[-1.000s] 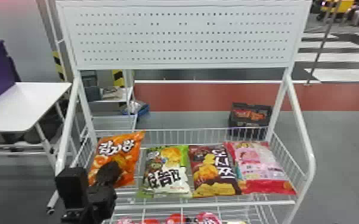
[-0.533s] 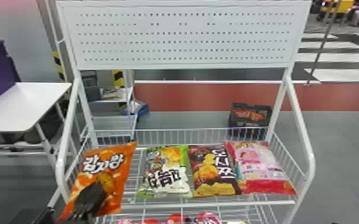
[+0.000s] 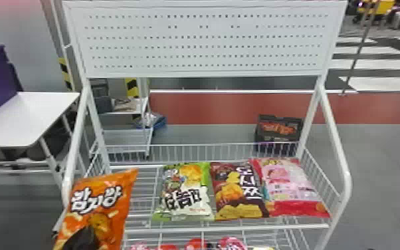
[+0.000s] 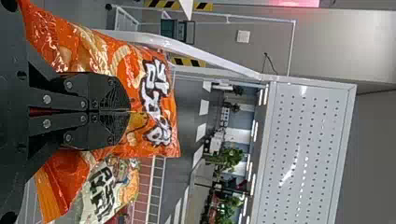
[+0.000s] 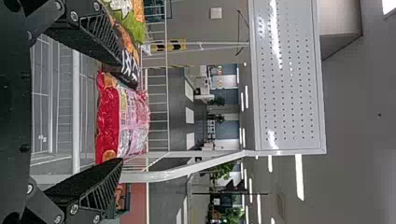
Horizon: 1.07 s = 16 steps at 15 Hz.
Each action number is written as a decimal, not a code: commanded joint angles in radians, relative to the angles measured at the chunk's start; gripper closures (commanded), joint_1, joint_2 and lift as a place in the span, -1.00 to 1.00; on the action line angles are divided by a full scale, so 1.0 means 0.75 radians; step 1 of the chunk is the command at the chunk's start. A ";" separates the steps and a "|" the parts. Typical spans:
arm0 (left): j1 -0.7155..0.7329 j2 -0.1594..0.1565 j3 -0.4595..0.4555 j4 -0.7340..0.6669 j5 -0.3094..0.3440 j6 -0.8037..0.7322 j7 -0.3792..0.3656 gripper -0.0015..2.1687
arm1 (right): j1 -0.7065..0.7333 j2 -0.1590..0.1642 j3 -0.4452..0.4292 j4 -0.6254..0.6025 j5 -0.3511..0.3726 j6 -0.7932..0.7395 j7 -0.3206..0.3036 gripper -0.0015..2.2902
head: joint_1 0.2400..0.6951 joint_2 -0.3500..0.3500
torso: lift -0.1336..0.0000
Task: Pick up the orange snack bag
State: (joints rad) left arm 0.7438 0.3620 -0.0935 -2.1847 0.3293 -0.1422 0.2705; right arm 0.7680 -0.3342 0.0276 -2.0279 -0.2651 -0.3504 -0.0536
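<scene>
In the head view my left gripper (image 3: 82, 240) is at the bottom left, its dark finger lying over the front of the orange snack bag (image 3: 104, 206). The bag is tilted upright, in front of the rack's left side. In the left wrist view the fingers of my left gripper (image 4: 130, 111) are closed together on the orange snack bag (image 4: 161, 100), which sticks out past them and on both sides. My right gripper (image 5: 122, 111) stands open in the right wrist view, its fingers well apart, with a pink and red bag beyond them.
On the white wire shelf (image 3: 229, 228) lie a green and white bag (image 3: 184, 192), a brown bag (image 3: 237, 191) and a pink bag (image 3: 289, 186). Red and pink packages (image 3: 197, 244) sit on the level below. The rack's left post (image 3: 76, 136) rises beside the orange bag.
The orange bag has come off the shelf's left part with my left gripper, moving toward the robot and to the left, down to the lower left. The other bags have stayed put.
</scene>
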 commanded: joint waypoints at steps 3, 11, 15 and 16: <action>0.129 0.002 0.029 0.019 -0.024 -0.183 -0.005 0.74 | 0.001 -0.004 0.000 0.004 -0.006 0.004 0.000 -0.85 | 0.14 0.00 | 1.00; 0.225 0.004 0.045 0.025 -0.044 -0.278 -0.011 0.74 | 0.003 -0.006 0.000 0.002 -0.006 0.000 0.000 -0.85 | 0.14 0.00 | 1.00; 0.233 0.004 0.045 0.027 -0.063 -0.290 -0.011 0.74 | 0.001 -0.006 0.000 0.002 -0.009 -0.004 0.000 -0.85 | 0.14 0.00 | 1.00; 0.235 0.004 0.045 0.027 -0.063 -0.310 -0.011 0.74 | 0.001 -0.006 0.000 0.002 -0.009 -0.008 0.000 -0.85 | 0.14 0.00 | 1.00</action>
State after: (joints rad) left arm 0.9181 0.3651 -0.0598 -2.1651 0.2824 -0.3617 0.2623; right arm 0.7690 -0.3390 0.0276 -2.0264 -0.2715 -0.3529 -0.0536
